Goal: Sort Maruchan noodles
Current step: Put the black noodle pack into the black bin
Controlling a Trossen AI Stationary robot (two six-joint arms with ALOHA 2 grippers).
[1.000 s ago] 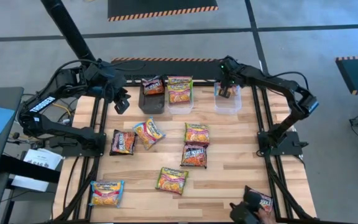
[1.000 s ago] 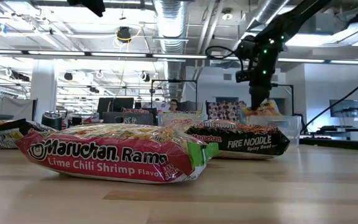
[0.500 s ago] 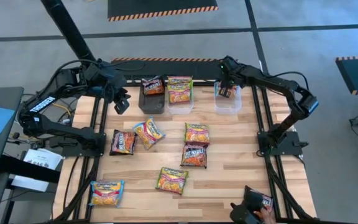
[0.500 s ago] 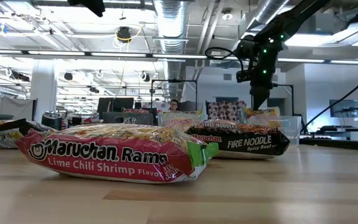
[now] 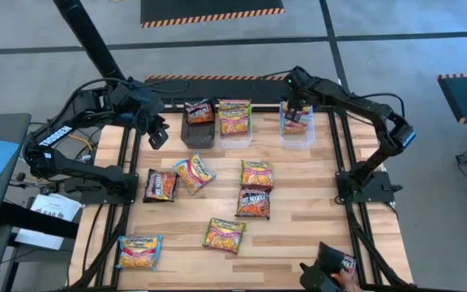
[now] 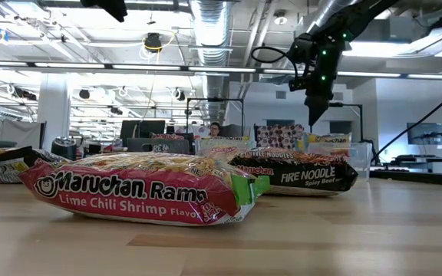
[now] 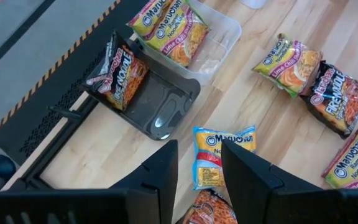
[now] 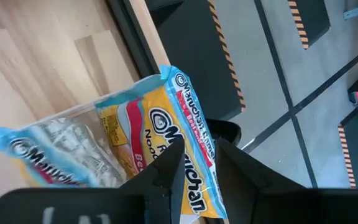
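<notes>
Across the wooden table [image 5: 298,203] I saw loose Maruchan noodles [image 5: 224,234] scattered mid-table, more leaning in the black tub [image 5: 199,130] and two clear tubs [image 5: 297,134] at the far edge. My right gripper [image 5: 293,104] hovered over the far-right clear tub, fingers apart, a yellow packet [image 8: 179,149] lying free below. My left gripper [image 5: 159,136] waited far left, fingers apart, empty.

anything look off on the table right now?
Mostly fine. One dark packet hangs at the table's near right corner, apart from the rest, with a person's hand by it. The packets in the black tub and clear tub lean on the walls, not flat.
</notes>
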